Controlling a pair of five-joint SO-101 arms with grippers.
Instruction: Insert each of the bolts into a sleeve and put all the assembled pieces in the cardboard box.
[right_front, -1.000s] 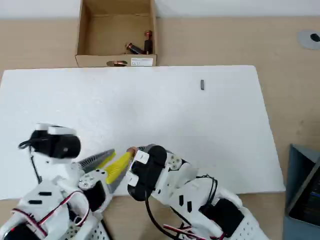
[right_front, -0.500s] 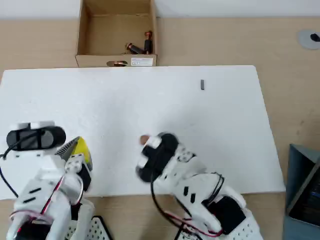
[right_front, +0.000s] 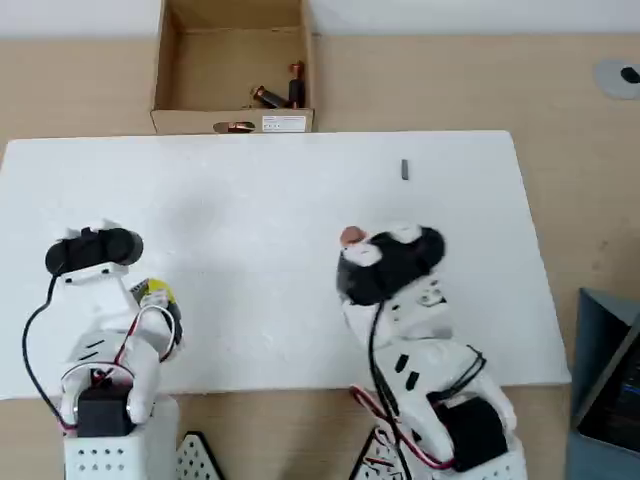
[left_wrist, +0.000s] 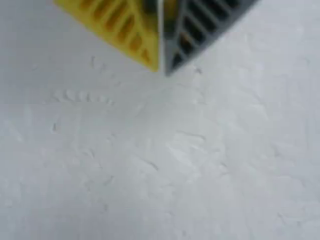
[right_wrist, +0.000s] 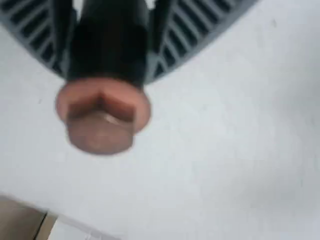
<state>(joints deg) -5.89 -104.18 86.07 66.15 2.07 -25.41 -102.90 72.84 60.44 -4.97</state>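
Right arm's swung away from the left, toward mat (right_front: 250, 220) centre. Left claw (left_wrist: 161, 62) together, empty; right claw (right_wrist: 107, 62) clamped on sleeve (right_wrist: 107, 37) with bolt (right_wrist: 102, 117) seated. I'd say boxing it is next. Lone dark part (right_front: 404, 170) farther out. Some pieces (right_front: 278, 95) in box (right_front: 185, 122); label (right_front: 284, 124) unreadable.

right gripper (right_wrist: 107, 70): finger bases cut off by edge, blurred | sleeve (right_wrist: 107, 40): far end out of frame | left gripper (left_wrist: 161, 67): cut off past the tips, blurred | small dark piece (right_front: 404, 170): too small to identify | cardboard box (right_front: 165, 60): far wall cropped
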